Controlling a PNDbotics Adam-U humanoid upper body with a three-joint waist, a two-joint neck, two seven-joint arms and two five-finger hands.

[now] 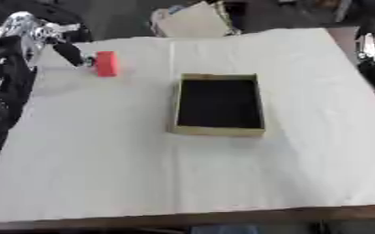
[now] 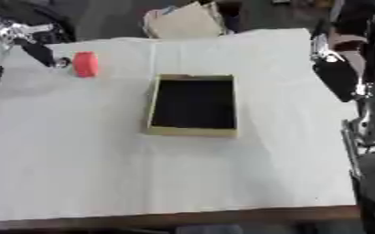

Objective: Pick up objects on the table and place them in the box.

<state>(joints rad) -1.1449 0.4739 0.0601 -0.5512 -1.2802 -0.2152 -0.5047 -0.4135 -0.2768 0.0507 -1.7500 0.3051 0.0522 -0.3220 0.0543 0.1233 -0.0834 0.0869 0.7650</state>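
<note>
The near part of the desk [image 1: 142, 183] is covered by a pale cloth or paper sheet, matte and faintly creased, with a dark wooden edge showing along the near side. Nothing lies on this near stretch.

Further in, about the middle of the desk, sits the box [image 1: 219, 131]: a shallow rectangular tray with thin tan walls, probably card or light wood, and a dark inside that looks empty. It is open at the top and stands within reach of both arms, which suits it as the drop point.

At the right edge, the right hand [image 2: 334, 68] hangs at the side of the desk, well apart from the box. It seems idle, and I cannot tell how its fingers are set.

Far left is the red block [image 1: 106, 63], a small matte piece with rounded corners, held up above the sheet well apart from the box. The left hand [image 1: 69, 51], black with silver joints, reaches in from the far left corner, and a dark finger touches the block's left side. How the fingers are set round it cannot be told; the block is held in the air above the desk. My guess is the hand has a grasp on it, so the block is already picked up.
</note>
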